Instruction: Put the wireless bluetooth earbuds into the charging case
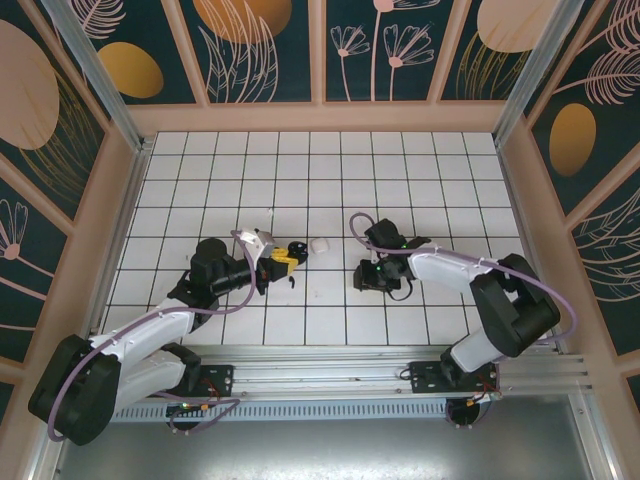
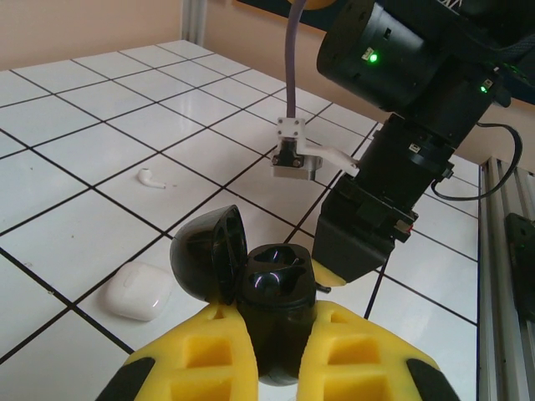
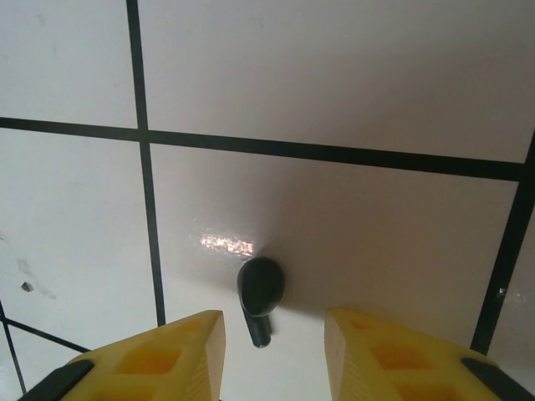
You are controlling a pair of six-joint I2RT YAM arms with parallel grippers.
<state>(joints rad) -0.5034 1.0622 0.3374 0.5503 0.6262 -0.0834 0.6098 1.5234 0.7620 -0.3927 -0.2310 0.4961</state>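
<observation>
My left gripper [image 2: 276, 338] is shut on the black charging case [image 2: 280, 305]. The case stands upright between the yellow fingers [image 2: 201, 355] with its lid swung open to the left and its two wells showing. In the top view this gripper [image 1: 284, 256] is left of centre. My right gripper [image 3: 274, 334] points down at the floor, open. A black earbud [image 3: 261, 288] lies on the tile between its fingers, stem towards the camera, with a gap on each side. From above, the right gripper [image 1: 366, 276] sits right of centre. A white earbud [image 2: 150, 177] lies further off.
A closed white case [image 2: 140, 290] rests on the tiles just left of the black one, also seen from above as the white case [image 1: 319, 245]. The right arm's black wrist [image 2: 393, 192] looms close behind the held case. Wooden walls [image 1: 320, 116] ring the tiled floor.
</observation>
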